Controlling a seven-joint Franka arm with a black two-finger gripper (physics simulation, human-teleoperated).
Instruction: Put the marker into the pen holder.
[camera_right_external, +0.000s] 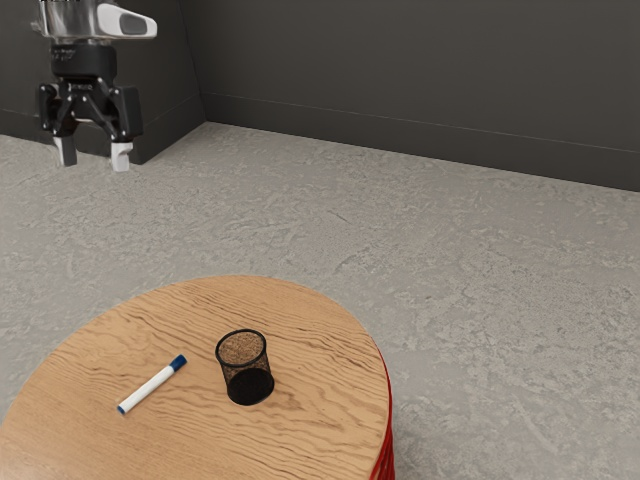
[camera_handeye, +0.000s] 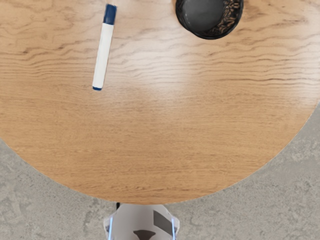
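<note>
High above the table, at the exterior view's upper left, my gripper (camera_right_external: 93, 158) points down, its two fingers apart with nothing between them. A white marker (camera_right_external: 152, 388) with a blue cap lies flat on the wooden table, the cap end toward the pen holder. The black mesh pen holder (camera_right_external: 246, 368) stands upright beside the marker, apart from it. In the wrist view the marker (camera_handeye: 103, 55) and the pen holder (camera_handeye: 211, 35) both lie below my hand, the holder partly cut off by the picture's edge.
The round wooden table (camera_right_external: 310, 440) has a curved edge and a red side. Grey floor (camera_right_external: 480, 300) surrounds it, and a dark wall (camera_right_external: 430, 80) stands behind. Part of the robot's pale base (camera_handeye: 142, 222) shows by the table's edge in the wrist view.
</note>
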